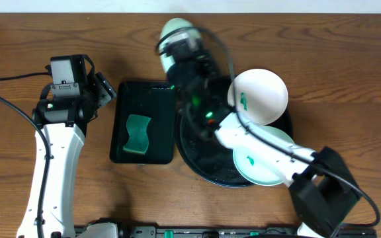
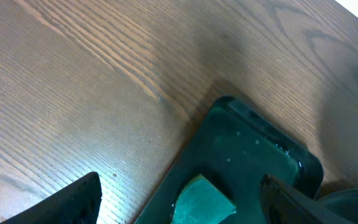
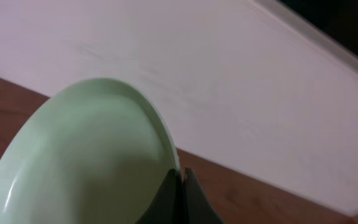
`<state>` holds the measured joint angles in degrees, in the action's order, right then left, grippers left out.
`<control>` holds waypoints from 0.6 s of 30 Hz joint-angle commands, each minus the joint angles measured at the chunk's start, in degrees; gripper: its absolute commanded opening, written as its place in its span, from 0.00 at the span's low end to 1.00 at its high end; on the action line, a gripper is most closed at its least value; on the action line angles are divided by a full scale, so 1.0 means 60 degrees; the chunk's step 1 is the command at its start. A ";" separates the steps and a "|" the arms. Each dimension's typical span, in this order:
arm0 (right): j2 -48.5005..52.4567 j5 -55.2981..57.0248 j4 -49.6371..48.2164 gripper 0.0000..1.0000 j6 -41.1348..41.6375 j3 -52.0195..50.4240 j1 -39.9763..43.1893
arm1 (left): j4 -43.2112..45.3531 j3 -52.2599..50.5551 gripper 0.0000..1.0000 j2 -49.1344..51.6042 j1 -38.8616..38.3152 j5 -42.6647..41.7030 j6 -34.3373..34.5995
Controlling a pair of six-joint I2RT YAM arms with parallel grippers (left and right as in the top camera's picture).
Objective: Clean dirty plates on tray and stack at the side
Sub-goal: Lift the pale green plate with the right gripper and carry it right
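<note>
My right gripper (image 1: 180, 49) is shut on the rim of a pale-mint plate (image 1: 176, 30) and holds it up off the table behind the rectangular tray. In the right wrist view the fingers (image 3: 180, 177) pinch the plate's edge (image 3: 86, 155). Two more plates lie on the round black tray (image 1: 200, 158): one (image 1: 260, 96) at its far right rim and one (image 1: 263, 162) at its near right, each with a small green smear. My left gripper (image 1: 106, 89) is open and empty at the far left corner of the rectangular tray; in its wrist view (image 2: 185, 208) it is spread above the sponge.
A smaller rectangular black tray (image 1: 159, 99) with a green sponge (image 1: 137, 134) lies left of the round tray; both show in the left wrist view, tray (image 2: 253, 149) and sponge (image 2: 204, 202). My right arm (image 1: 270, 142) crosses over the round tray.
</note>
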<state>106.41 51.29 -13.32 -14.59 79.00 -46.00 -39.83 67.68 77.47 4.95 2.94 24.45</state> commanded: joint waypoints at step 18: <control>-0.0769 -0.0987 0.5118 0.01 0.6790 0.0120 0.6794 | -0.0007 0.0080 0.81 0.0000 0.0040 0.0051 0.0087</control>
<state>103.20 46.22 15.27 20.38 79.15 -9.50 -39.86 67.68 77.47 4.95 2.94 24.45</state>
